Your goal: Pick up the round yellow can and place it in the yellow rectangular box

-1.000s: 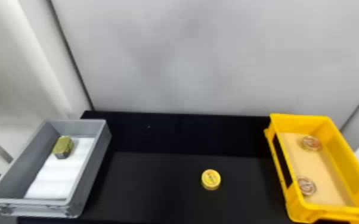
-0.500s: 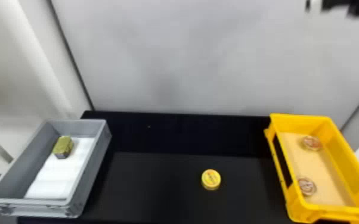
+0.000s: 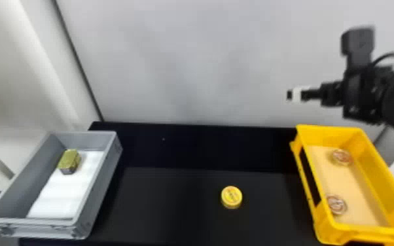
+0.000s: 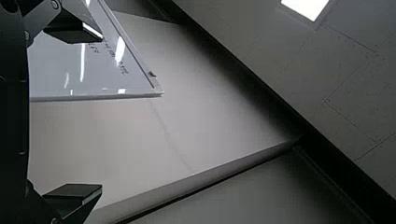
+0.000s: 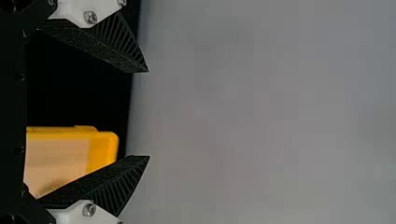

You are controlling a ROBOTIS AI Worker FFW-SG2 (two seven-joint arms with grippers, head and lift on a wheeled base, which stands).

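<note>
Now we lower our spread, empty right pincer (image 3: 290, 95) at upper right, likely starting toward the round yellow can (image 3: 231, 197).

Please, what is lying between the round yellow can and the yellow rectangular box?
In the head view, only bare black tabletop lies between the round yellow can and the yellow rectangular box.

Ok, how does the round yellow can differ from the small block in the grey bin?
The yellow can is round; the block is angular with flat sides. The can's top is bright yellow, the block's olive. The can sits on the black table, the block on white lining in the grey bin. Both are small.
</note>
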